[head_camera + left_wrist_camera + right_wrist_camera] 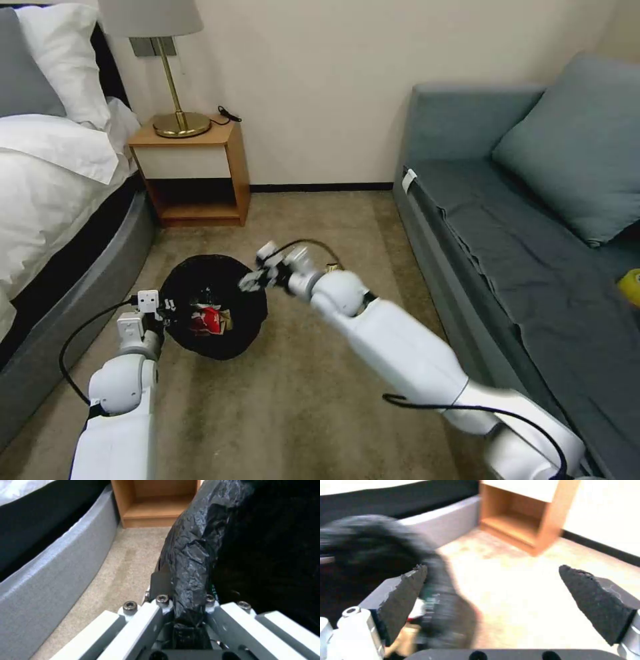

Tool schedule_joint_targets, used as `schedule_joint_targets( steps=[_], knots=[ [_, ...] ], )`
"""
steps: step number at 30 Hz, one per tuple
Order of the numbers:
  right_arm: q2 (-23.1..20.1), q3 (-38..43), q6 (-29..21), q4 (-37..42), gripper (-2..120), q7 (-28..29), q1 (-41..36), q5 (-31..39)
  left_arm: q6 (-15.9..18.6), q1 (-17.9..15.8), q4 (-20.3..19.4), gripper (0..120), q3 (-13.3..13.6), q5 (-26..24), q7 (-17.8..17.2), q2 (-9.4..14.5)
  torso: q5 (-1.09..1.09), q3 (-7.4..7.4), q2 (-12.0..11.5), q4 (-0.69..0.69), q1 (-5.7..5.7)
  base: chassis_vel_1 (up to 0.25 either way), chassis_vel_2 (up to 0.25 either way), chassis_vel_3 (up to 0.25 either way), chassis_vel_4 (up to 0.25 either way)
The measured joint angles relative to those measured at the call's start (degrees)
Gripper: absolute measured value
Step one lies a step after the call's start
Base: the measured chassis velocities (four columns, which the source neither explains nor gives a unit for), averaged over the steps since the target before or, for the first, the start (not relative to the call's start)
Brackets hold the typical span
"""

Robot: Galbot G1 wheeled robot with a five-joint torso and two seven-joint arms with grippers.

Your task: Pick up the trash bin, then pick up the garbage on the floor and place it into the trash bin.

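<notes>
holding the trash bin [213,307] by its bagged rim – left gripper [186,610] pinching it beside the bed; right gripper [261,270] moving fast at the bin's right rim, fingers spread, empty; red snack packet [207,322] lying inside; next, seeking remaining floor garbage.

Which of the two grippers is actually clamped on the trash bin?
The left gripper: its jaws pinch the trash bin rim. The right gripper is open beside it.

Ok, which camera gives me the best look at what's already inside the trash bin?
Head view: it looks straight into the trash bin, showing the red snack packet. Left wrist view shows the bagged rim clamped by the left gripper; right wrist view shows a blur beside the open right gripper.
</notes>
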Motion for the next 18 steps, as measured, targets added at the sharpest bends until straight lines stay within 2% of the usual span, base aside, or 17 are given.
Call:
schedule_joint_targets(
  steps=[8, 18],
  knots=[
    [-2.83, 5.66, 0.3, -4.37, 100, 1.1, -3.39, 0.75, 0.0, 0.13, -0.05, 1, -0.82, -0.69, 0.12, 1.01, 0.0, 0.0, 0.0, 0.0, 0.0, 0.0, 0.0, 0.0, 0.0],
    [-3.72, 8.84, 0.36, -8.53, 100, 2.39, -8.31, -1.4, 0.0, 0.74, -0.74, 1, -1.72, -1.33, 0.32, 1.82, 0.0, 0.0, 0.0, 0.0, 0.0, 0.0, 0.0, 0.0, 0.0]
  ],
)
